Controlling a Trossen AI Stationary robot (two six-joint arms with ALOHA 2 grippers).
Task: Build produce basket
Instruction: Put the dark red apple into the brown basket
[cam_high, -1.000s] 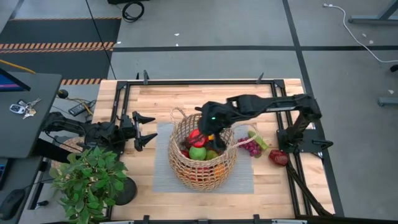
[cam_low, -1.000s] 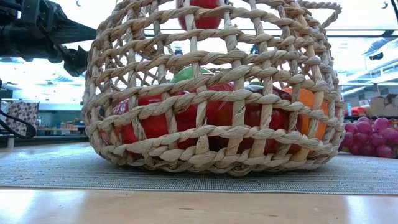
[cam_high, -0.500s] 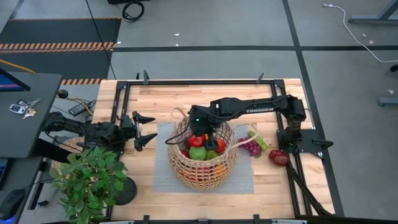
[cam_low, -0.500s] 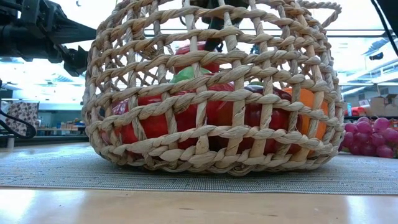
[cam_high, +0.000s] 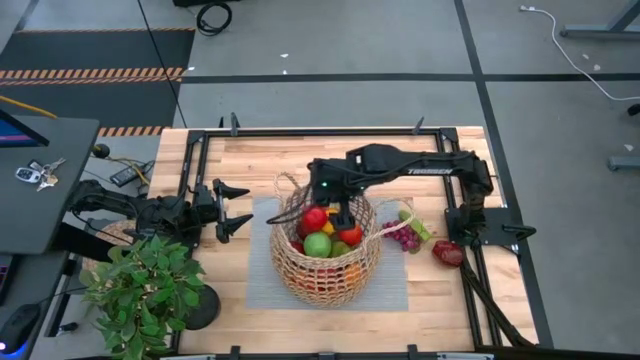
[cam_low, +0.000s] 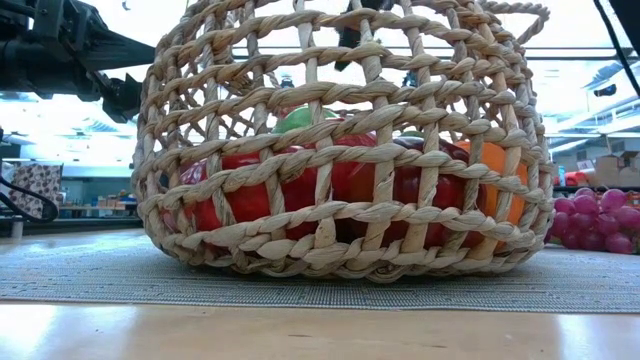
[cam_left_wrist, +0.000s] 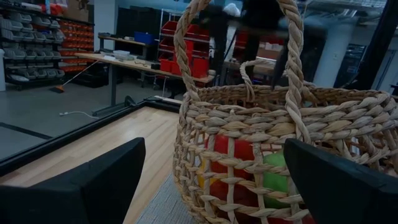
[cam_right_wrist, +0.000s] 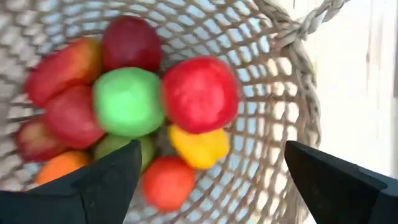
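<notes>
The tan wicker basket (cam_high: 325, 255) stands on a grey mat (cam_high: 390, 285), filled with produce. A red apple (cam_right_wrist: 200, 93) lies on top, next to a green apple (cam_right_wrist: 127, 102) and a yellow pepper (cam_right_wrist: 199, 146). My right gripper (cam_high: 338, 207) hangs open just over the basket's far side, pointing steeply down, with nothing between its fingers (cam_right_wrist: 106, 177). My left gripper (cam_high: 238, 208) waits open and level to the left of the basket (cam_left_wrist: 249, 155). Purple grapes (cam_high: 400, 236) and a dark red fruit (cam_high: 447, 252) lie on the table to the right of the basket.
A potted green plant (cam_high: 140, 290) stands at the near left corner. A black frame (cam_high: 300, 131) runs round the table. A green piece (cam_high: 418, 226) lies by the grapes. In the low view the grapes (cam_low: 600, 220) show beside the basket wall (cam_low: 340, 180).
My right gripper held a red apple over the basket and lowered it inside. It let go, then rose a little and tipped more steeply down. The apple now rests on top of the pile.
</notes>
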